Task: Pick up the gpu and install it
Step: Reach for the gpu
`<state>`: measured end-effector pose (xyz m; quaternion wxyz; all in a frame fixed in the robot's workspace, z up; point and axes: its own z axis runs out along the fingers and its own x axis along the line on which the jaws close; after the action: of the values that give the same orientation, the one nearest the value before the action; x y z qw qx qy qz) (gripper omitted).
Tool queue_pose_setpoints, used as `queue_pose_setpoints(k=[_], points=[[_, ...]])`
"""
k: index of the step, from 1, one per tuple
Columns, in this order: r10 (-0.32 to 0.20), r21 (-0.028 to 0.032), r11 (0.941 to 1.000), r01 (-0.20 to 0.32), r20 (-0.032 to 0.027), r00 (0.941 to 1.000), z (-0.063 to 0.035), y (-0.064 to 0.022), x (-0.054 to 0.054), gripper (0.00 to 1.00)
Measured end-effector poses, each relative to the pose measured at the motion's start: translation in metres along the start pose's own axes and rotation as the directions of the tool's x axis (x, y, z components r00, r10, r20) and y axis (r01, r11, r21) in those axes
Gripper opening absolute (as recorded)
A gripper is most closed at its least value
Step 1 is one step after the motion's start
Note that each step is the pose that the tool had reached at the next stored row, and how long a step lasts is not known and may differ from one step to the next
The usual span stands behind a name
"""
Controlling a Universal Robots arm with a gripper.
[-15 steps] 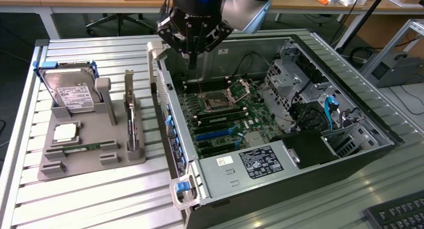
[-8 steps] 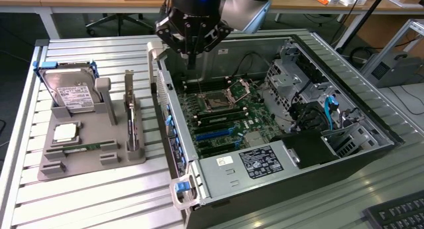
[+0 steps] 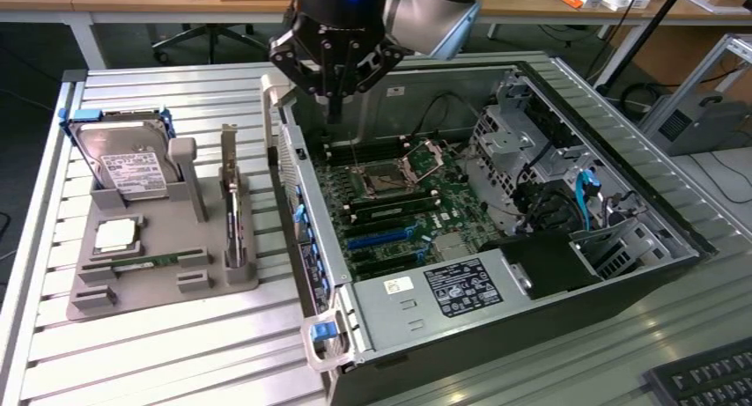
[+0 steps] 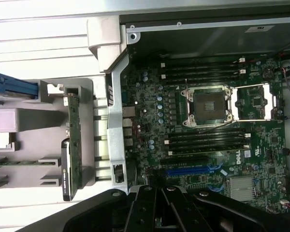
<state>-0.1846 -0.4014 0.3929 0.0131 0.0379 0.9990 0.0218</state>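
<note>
Jaws pressed together, empty, above the motherboard (image 3: 388, 203); gpu (image 3: 235, 219) stands apart in rack (image 3: 153, 287).

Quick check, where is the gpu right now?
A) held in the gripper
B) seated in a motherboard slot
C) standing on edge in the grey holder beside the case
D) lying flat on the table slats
C: the gpu stands on edge in the grey holder, to the exterior view's left of the computer case, while the gripper hangs above the case with nothing in it.
</note>
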Motion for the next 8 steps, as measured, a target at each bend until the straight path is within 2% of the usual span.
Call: queue_pose_setpoints(k=[8], points=[[0.000, 0.0001, 1.0000, 0.000, -0.0001, 1.0000, -0.0002, -0.0003, 0.0034, 0.11]])
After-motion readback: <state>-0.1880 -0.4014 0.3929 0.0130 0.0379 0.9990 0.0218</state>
